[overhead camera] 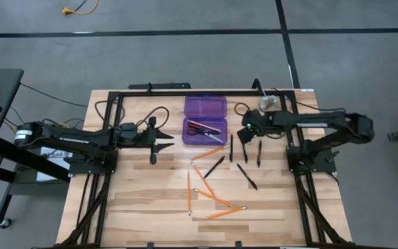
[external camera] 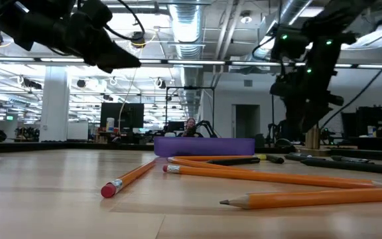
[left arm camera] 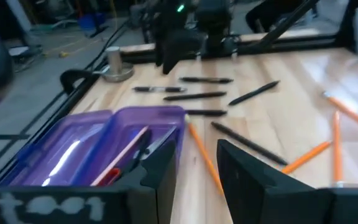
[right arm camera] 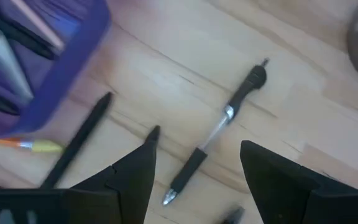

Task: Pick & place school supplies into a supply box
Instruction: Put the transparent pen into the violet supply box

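- Hovering above the table with nothing held, the right gripper (right arm camera: 194, 171) has its fingers spread wide, and a slim black pen (right arm camera: 219, 127) lies on the wood directly under the gap.
- That pen's long axis runs from between the fingers diagonally away from the wrist, its clip end farthest out and its silver tip nearest the gripper; the fingers look set to close across it rather than along it.
- Just beside one finger lies a second black pen (right arm camera: 79, 143), roughly parallel. I judge the main risk to be that finger landing on or nudging it and rolling both pens away.
- Farther out sits the purple supply box (overhead camera: 204, 120), open, with the red-handled scissors (overhead camera: 200, 128) and a few items already inside.
- Beyond the other finger is the round silver metal disc (overhead camera: 268, 102), which is not for packing.
- Orange pencils (overhead camera: 213, 199) are scattered well away across the table.
- The left gripper (left arm camera: 194, 168) waits on the box's far side, fingers apart and empty.
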Controlling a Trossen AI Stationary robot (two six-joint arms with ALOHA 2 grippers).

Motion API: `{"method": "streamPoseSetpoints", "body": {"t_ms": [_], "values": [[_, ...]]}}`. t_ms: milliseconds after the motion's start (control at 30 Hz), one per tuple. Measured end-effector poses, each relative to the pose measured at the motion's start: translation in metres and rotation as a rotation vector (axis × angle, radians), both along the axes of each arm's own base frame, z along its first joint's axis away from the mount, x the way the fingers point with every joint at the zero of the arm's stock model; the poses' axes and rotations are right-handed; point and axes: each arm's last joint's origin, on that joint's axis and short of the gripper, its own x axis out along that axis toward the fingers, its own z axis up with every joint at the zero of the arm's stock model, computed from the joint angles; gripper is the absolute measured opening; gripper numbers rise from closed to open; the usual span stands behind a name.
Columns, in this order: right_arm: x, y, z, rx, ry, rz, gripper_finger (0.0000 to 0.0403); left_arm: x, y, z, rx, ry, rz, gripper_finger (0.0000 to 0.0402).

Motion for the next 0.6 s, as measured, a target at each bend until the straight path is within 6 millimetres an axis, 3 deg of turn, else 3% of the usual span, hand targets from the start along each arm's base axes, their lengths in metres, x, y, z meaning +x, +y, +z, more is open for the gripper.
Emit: {"method": "streamPoseSetpoints", "body": {"t_ms": [167, 600], "values": [[0.016, -0.01, -0.009, 0.039, 0.057, -0.031, 0.023, -0.01, -0.002, 0.008, -0.013, -0.024, -0.102, 0.0104], [0.017, -0.028, -0.036, 0.126, 0.161, -0.147, 0.023, -0.019, -0.004, 0.012, -0.033, -0.024, -0.115, 0.0104]]}}
